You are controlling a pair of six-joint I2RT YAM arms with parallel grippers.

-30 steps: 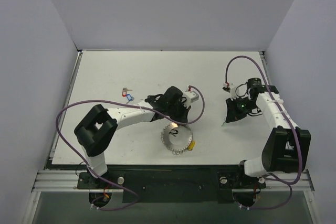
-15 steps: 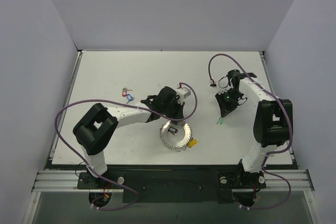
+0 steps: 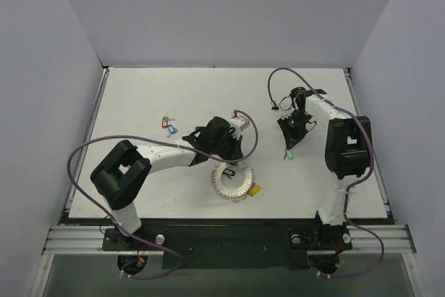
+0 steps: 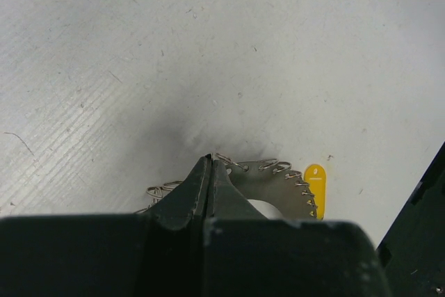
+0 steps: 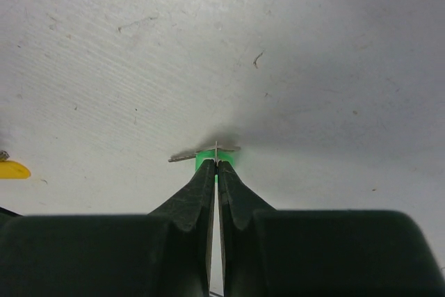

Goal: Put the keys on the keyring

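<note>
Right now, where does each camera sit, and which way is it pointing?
Top external: above and behind the bases, facing down at the table; left arm and right arm show.
Left wrist: on that arm, facing down past shut left jaws at the keyring.
Right wrist: facing down past shut right jaws pinching the green key.
Shared: both wrist views show the green key.

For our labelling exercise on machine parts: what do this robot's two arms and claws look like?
Both the left arm and the right arm have white links joined by bulky black joint blocks, each trailed by a looping purple cable. The left claw and right claw are black, with two fingers tapering to points.
</note>
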